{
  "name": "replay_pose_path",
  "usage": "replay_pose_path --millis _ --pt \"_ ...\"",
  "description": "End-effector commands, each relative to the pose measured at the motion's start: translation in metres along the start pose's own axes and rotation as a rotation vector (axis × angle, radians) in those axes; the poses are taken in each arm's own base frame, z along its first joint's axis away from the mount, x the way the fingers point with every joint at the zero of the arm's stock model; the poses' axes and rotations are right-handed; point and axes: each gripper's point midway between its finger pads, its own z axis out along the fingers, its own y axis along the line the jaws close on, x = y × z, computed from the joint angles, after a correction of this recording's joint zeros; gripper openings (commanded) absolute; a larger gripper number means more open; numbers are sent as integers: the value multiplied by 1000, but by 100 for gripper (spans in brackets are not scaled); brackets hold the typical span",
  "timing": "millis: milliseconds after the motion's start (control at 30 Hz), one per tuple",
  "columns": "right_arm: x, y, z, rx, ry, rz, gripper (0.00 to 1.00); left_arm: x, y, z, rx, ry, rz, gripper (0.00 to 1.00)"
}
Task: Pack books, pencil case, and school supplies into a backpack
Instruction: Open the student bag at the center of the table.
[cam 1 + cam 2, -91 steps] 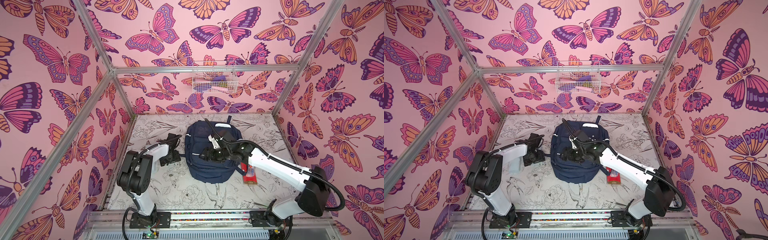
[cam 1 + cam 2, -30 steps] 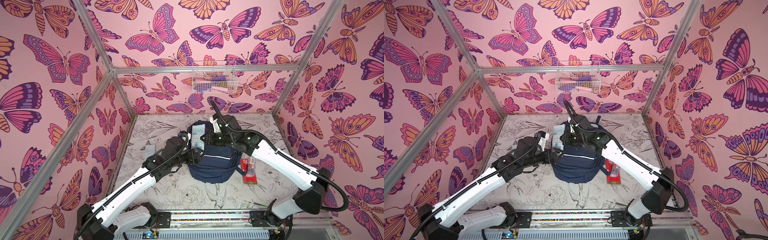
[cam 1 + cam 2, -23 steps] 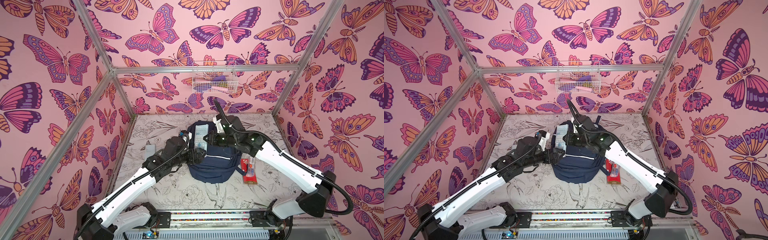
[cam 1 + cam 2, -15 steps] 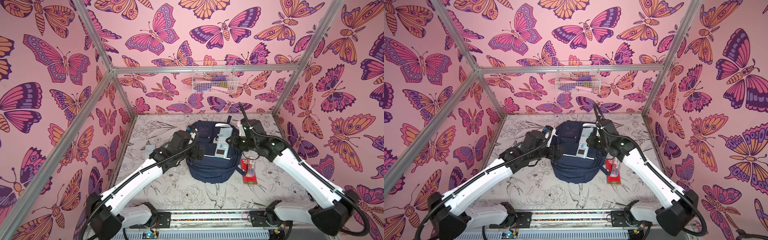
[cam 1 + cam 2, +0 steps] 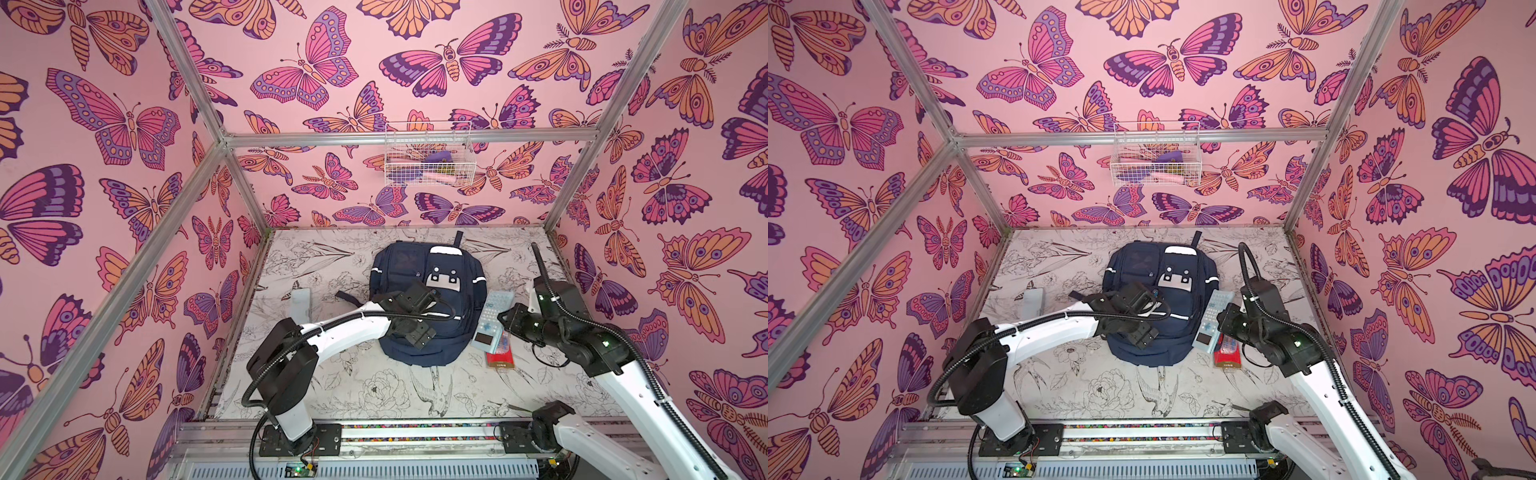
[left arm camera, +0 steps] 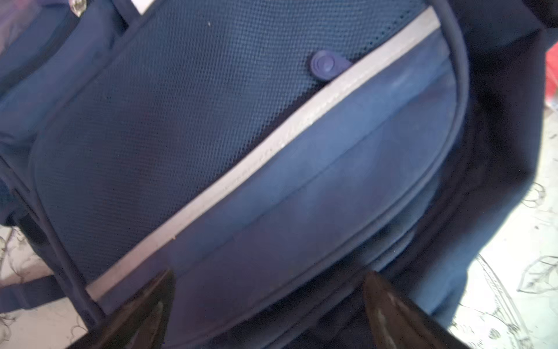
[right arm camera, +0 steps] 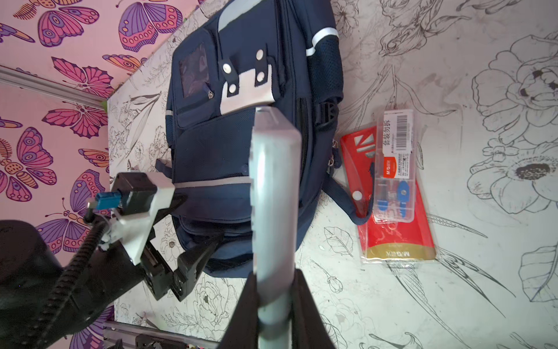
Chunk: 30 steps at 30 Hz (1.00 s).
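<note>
Backpack [image 5: 395, 270] on floral-print tabletop [image 5: 374, 395]; pink butterfly walls [image 5: 332, 104]; wire basket [image 5: 428, 166].

wide-spread left pincer [image 6: 268, 275] close over the backpack [image 6: 181, 121], grey stripe [image 6: 271, 142] aslant

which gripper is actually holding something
The right gripper, shut on the pale blue calculator; the left gripper stands open over the backpack, empty.

White-and-black left arm [image 5: 345, 328] stretches in from seven o'clock, its black left gripper [image 6: 268, 305] hanging at centre, jaws spread wide. Matching right arm [image 5: 623, 374] bends in from five o'clock. Its right gripper [image 7: 274, 302], at three o'clock, is pinched on a flat pale blue-grey case [image 7: 271, 181].
</note>
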Motion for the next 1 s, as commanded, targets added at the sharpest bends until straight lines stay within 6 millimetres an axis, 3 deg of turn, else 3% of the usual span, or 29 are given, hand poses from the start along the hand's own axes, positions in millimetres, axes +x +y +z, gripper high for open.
replay_pose_path --millis 0,133,300,367,667,767,900,967 --pt "1 -2 -4 -2 -1 24 3 -2 8 13 -49 23 63 94" --pt "-3 2 -6 -9 -8 19 3 0 -1 21 -22 37 93 86" --pt "-7 6 -6 -13 -10 11 2 1 -12 18 5 28 141 85" --pt "-8 8 -6 -18 -7 11 2 1 -8 20 -24 27 138 83" --pt "-9 17 -8 -55 1 16 1 -16 10 33 -140 22 101 43" --pt "-8 16 -9 -56 -1 17 1 -22 13 31 -152 9 88 23" --pt "-9 17 -11 -58 -6 17 1 -37 19 10 -180 -49 59 1" --pt "-11 17 -12 -56 -13 17 0 -51 25 -11 -202 -108 34 0"
